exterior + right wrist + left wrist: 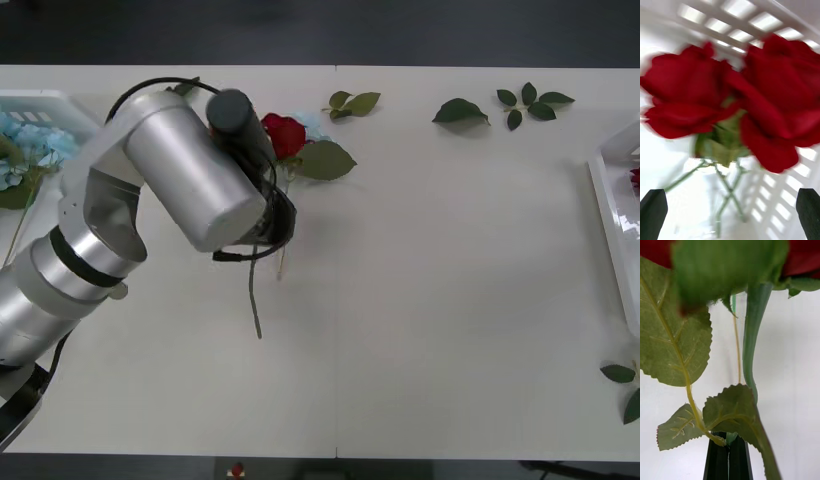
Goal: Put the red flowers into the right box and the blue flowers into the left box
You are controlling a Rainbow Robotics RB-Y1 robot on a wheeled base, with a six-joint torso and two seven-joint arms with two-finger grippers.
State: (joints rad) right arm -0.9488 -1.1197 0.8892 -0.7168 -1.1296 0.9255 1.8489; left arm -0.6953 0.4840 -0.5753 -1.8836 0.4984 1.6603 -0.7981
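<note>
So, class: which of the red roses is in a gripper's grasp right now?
The rose on the table's left half: the left gripper is shut on its stem. The two roses in the right box lie loose.

Deep-red roses sit on green stems against the white, slot-patterned right box. Pale sky-blue flowers lie in the white left box. The left pincer's fingers are black and ribbed. The bench is off-white.

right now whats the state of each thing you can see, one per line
left claw: shut on the rose stem
right claw: open, above two red roses in the right box
left box: holds blue flowers
leaf sprigs: loose on table
</note>
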